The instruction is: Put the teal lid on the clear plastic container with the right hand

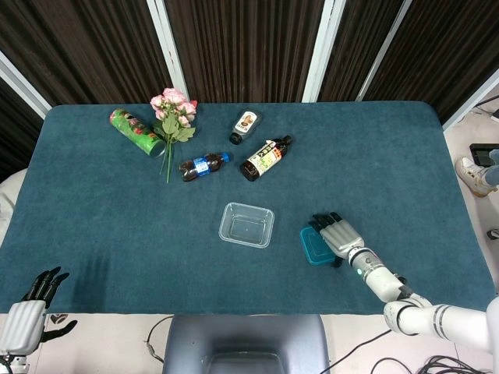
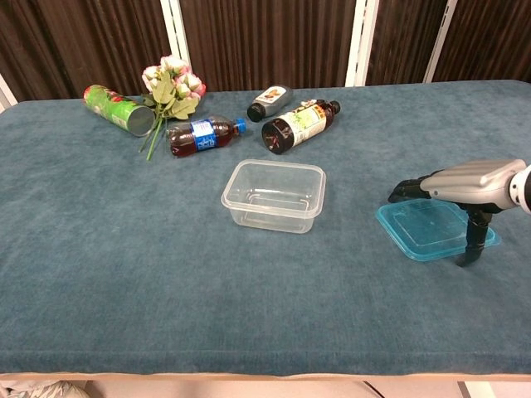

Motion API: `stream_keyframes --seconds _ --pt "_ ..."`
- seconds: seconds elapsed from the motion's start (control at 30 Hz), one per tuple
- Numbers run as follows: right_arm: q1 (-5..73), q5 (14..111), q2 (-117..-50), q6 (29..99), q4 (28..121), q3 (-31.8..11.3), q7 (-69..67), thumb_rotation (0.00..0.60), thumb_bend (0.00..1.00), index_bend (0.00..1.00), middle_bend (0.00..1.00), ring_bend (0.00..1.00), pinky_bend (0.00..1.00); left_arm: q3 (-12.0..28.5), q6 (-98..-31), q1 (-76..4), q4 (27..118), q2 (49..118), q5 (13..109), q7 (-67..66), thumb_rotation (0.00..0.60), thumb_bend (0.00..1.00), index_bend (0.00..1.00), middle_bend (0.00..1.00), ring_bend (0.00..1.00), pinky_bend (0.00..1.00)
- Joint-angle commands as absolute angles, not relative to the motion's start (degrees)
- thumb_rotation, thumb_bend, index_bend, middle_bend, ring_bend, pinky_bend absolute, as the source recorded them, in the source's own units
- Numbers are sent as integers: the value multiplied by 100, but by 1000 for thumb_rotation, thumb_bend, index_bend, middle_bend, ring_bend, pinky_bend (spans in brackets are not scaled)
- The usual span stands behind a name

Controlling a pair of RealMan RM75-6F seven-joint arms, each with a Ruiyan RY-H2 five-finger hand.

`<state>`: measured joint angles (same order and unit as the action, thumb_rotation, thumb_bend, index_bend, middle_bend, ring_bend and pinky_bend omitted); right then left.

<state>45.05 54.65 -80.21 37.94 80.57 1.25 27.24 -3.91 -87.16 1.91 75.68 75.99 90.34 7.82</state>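
**Right hand was parked over the teal lid, lid flat on the table**

So the teal lid lay flat on the blue table, toward the near edge on the right side, just right of the clear plastic container but not touching it. The container sat open-topped around the middle of the table.

The right hand was stretched out flat above the lid, palm down, fingers apart and reaching over the lid's far side, thumb pointing down at the lid's near right edge. From the chest view it held nothing, and there was a gap between the fingers and the lid. From the head view the hand covered the lid's right part.

The left hand hung off the near left corner, above the table's height, fingers apart and holding nothing.

Along the far left of the table: a green can on its side, pink flowers, a cola bottle, a dark bottle and a small bottle, all lying down.
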Motion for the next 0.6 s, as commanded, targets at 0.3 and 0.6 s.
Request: stream_keyframes --seconds 0.3,0.6 --pt "4472 5596 -8036 3884 8008 176 2568 600 90 88 210 283 360 -395 -8713 191 7558 7599 9041 821 600 491 168 72 65 338" --pt "4449 5633 -8023 3899 7990 207 2488 600 119 339 355 454 501 -396 -8711 187 7572 7590 9048 814 600 490 168 71 65 338"
